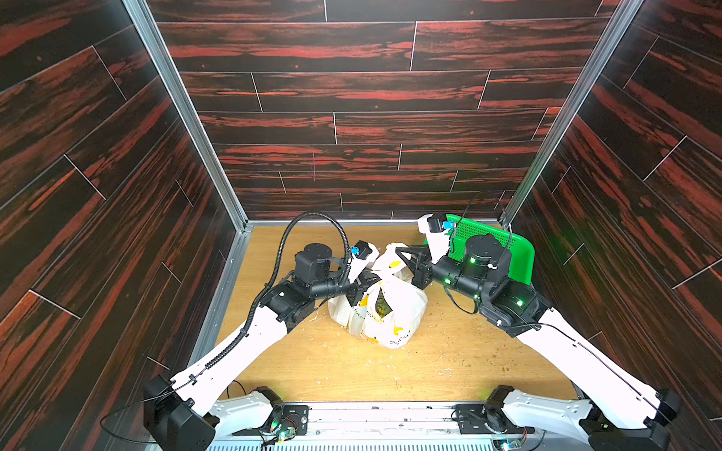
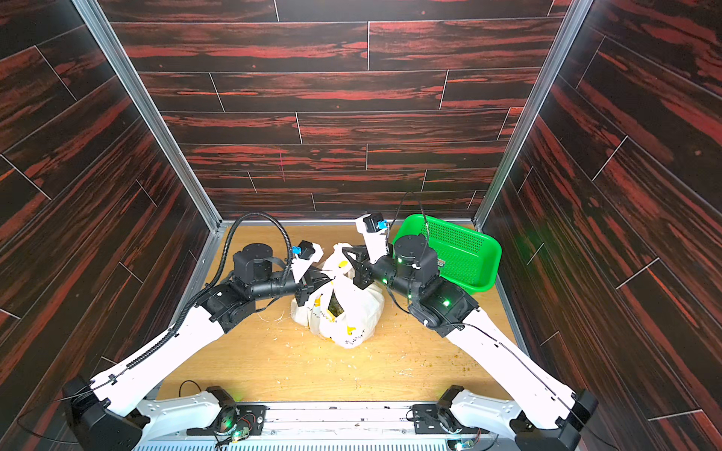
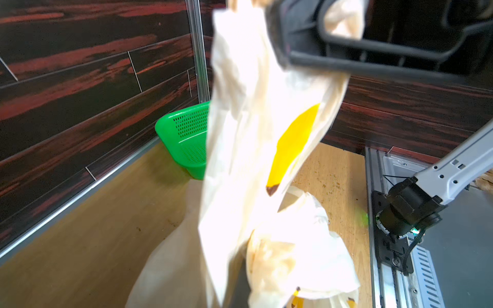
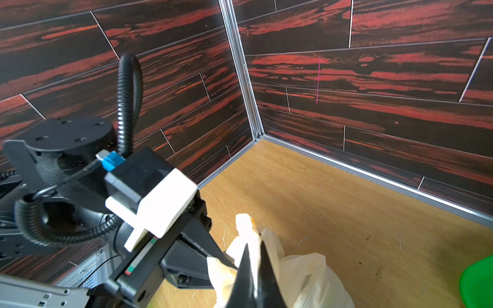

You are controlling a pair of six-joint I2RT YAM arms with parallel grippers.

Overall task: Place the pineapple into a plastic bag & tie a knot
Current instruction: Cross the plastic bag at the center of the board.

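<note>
Though wrist-hidden, pineapple (image 1: 382, 305) overhead.

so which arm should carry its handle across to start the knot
Right, probably. The right gripper is shut on a handle of the plastic bag, held high above the mouth with room to swing across. The left gripper is shut on the other handle, low against the bag, so it suits anchoring.

Black lettering (image 1: 398, 341) printed on the plastic bag (image 1: 406, 306) is too small to read.
</note>
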